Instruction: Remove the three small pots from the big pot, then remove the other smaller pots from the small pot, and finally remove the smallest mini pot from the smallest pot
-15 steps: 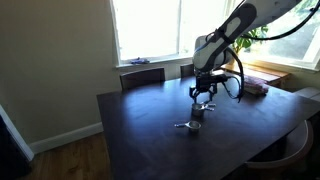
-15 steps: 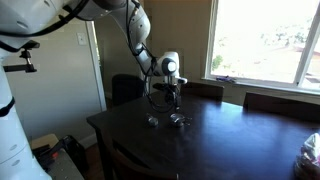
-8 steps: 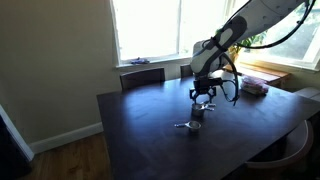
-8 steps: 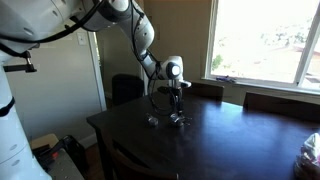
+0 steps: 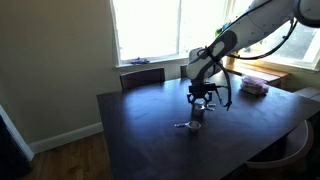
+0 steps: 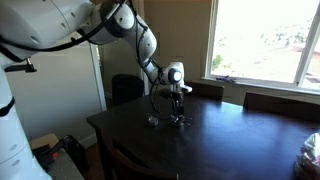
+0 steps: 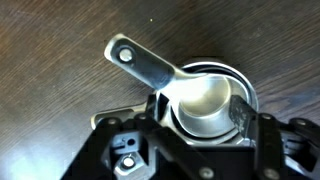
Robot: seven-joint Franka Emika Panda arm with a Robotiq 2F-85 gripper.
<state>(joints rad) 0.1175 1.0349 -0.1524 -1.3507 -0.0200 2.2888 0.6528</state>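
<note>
The big pot (image 7: 252, 92), tiny shiny silver metal with a flat handle (image 7: 140, 62) pointing left, sits on the dark table with a small pot (image 7: 205, 100) nested inside it. My gripper (image 7: 200, 112) hangs straight over them, fingers (image 7: 243, 112) down on either side of the inner pot, the left one outside the outer rim. The jaws stand apart and close to that pot's wall; a firm grip does not show. In both exterior views the pots stay largely visible beneath the gripper (image 5: 203, 100) (image 6: 178, 108). Another small pot (image 5: 183, 126) (image 6: 152, 121) lies apart on the table.
A pinkish stack of flat things (image 5: 255, 87) lies at the table's window side. Chair backs (image 5: 142, 76) (image 6: 270, 101) stand along the table's edges. Bare dark tabletop (image 5: 150, 135) surrounds the pots.
The arm's upper links have swung while the gripper stayed over the pots and sank slightly toward them. The pots have not moved.
</note>
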